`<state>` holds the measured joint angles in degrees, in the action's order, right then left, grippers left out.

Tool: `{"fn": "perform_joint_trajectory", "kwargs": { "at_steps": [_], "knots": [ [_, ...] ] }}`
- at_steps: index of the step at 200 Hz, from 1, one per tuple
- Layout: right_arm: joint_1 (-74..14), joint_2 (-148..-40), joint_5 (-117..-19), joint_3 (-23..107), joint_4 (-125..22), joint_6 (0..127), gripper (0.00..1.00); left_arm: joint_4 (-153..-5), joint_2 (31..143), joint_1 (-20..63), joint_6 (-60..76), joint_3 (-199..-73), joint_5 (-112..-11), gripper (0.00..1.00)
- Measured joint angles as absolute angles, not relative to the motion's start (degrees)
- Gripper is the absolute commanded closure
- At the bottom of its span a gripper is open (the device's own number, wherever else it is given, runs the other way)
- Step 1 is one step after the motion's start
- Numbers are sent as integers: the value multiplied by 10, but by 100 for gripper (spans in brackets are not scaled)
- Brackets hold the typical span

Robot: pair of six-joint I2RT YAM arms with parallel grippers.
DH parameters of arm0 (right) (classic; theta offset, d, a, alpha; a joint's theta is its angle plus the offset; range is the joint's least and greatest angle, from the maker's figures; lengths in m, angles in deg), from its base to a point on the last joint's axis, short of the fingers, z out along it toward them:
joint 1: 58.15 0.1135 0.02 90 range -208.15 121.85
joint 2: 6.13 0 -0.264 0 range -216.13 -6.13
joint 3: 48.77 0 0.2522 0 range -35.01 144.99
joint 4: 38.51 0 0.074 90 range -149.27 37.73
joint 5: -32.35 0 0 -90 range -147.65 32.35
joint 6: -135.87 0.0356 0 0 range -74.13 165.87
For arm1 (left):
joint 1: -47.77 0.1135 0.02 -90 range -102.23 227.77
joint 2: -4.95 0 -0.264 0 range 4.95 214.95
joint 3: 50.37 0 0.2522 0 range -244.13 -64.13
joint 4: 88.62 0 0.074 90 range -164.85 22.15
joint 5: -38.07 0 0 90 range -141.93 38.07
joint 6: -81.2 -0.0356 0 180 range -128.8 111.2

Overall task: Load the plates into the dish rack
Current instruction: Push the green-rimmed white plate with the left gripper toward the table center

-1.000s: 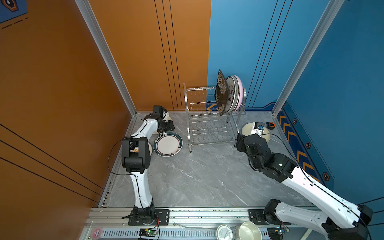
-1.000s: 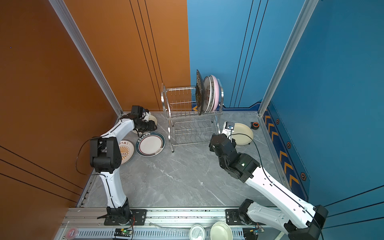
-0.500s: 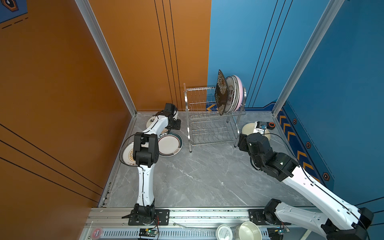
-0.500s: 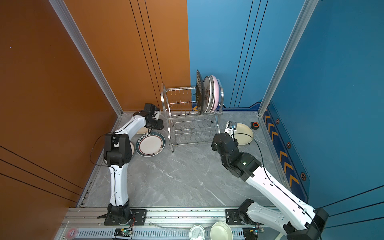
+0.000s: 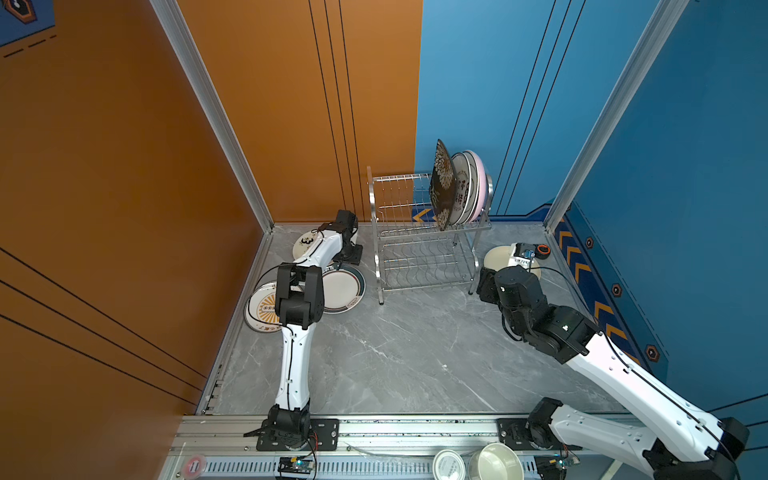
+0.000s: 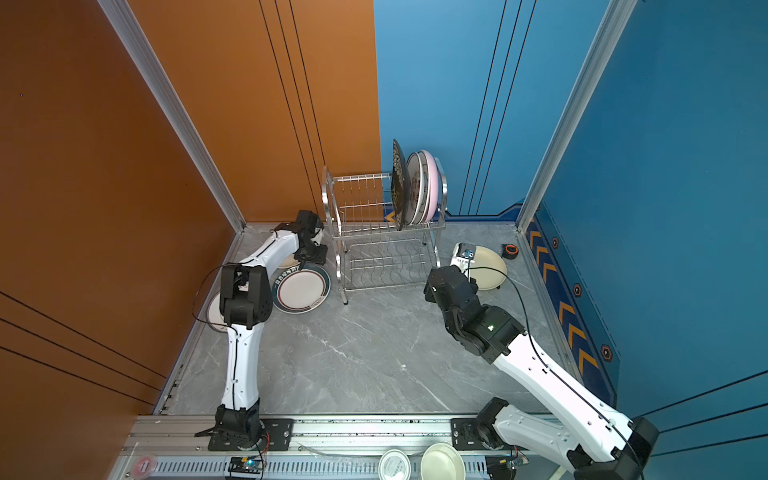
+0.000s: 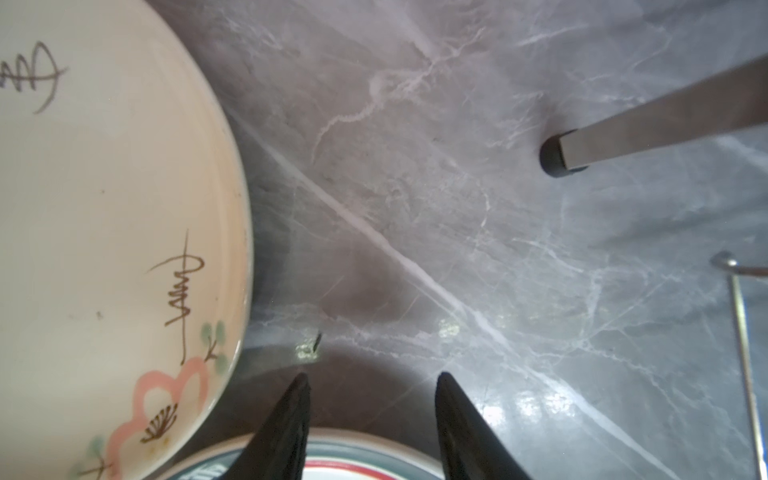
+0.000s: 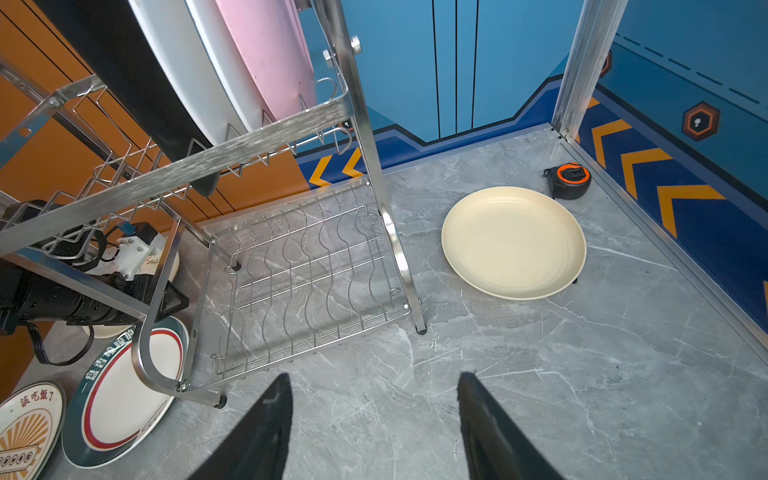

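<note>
The dish rack [image 5: 424, 249] [image 6: 386, 253] [image 8: 299, 266] stands at the back. On its top tier stand four plates: black floral [image 5: 442, 187], two white ones and pink [image 5: 480, 183]. Four plates lie flat on the floor. A panda plate [image 5: 305, 243] [image 7: 104, 208], a dark-rimmed plate [image 5: 345, 289] [image 8: 120, 395] and an orange sunburst plate [image 5: 262, 309] are left of the rack. A plain cream plate [image 5: 498, 257] [image 8: 513, 243] is right of it. My left gripper [image 5: 353, 253] [image 7: 372, 378] is open just above the dark-rimmed plate's far rim, beside the panda plate. My right gripper [image 5: 482, 286] [image 8: 374, 378] is open over bare floor in front of the rack.
An orange and black tape measure [image 5: 542, 250] [image 8: 569, 178] lies in the back right corner by the cream plate. A cream bowl [image 5: 496, 461] and a round tin lid [image 5: 449, 465] sit on the front rail. A rack leg [image 7: 557, 156] stands close to my left gripper.
My left arm has swung from above the panda plate towards the rack, and its gripper now sits lower at the dark-rimmed plate's far rim. My right arm has crept slightly to the right.
</note>
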<state>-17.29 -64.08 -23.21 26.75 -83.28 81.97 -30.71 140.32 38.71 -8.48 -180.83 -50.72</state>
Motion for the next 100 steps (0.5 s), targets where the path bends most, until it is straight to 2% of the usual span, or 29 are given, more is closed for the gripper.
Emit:
{"fn": "perform_joint_trajectory", "kwargs": {
  "at_steps": [100],
  "knots": [
    [-173, -641, -232, 264, -832, 820, 36, -287, 1396, 387, -86, -1790, -504, 51]
  ]
}}
